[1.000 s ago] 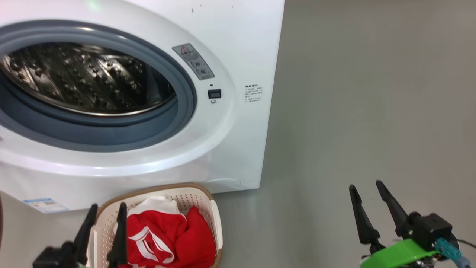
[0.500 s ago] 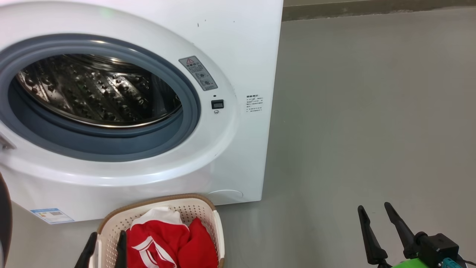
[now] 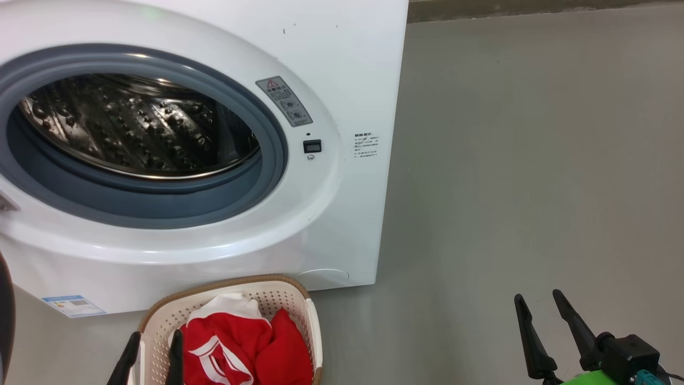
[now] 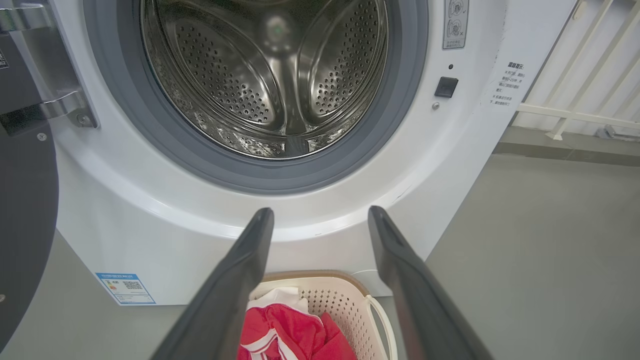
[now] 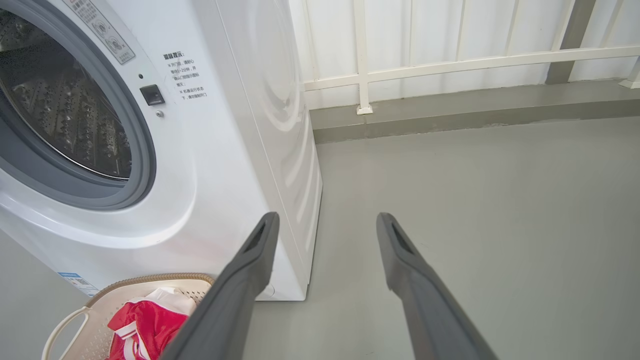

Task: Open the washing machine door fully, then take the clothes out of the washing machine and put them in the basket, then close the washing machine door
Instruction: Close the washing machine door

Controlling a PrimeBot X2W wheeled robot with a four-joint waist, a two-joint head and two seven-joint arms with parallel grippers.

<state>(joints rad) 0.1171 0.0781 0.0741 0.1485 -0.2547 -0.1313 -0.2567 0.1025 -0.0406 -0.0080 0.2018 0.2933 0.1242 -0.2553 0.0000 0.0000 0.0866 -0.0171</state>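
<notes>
In the basket (image 3: 283, 299), clothes (image 3: 240, 347): a crumpled red heap, white cloth at the far edge (no clear lie to read).
basket: on the floor (image 3: 507, 160), just beside the washing machine (image 3: 347, 80) front, set there to catch the load; long axis seems to run left to right, along the machine front.
drum (image 4: 270, 80): bare.
washing machine door (image 4: 25, 225): swung out left on its hinge; closing it likely remains.
left gripper (image 4: 321, 211): fingers spread, empty, above the basket.
right gripper (image 3: 537, 295): fingers spread, empty, well apart.

The basket (image 3: 283, 299) stands on the floor (image 3: 507, 160) before the washing machine (image 3: 347, 80), at its 6 o'clock. The clothes (image 3: 230, 342) lie in the basket. The washing machine door (image 4: 25, 210) stands at 9 o'clock.
</notes>
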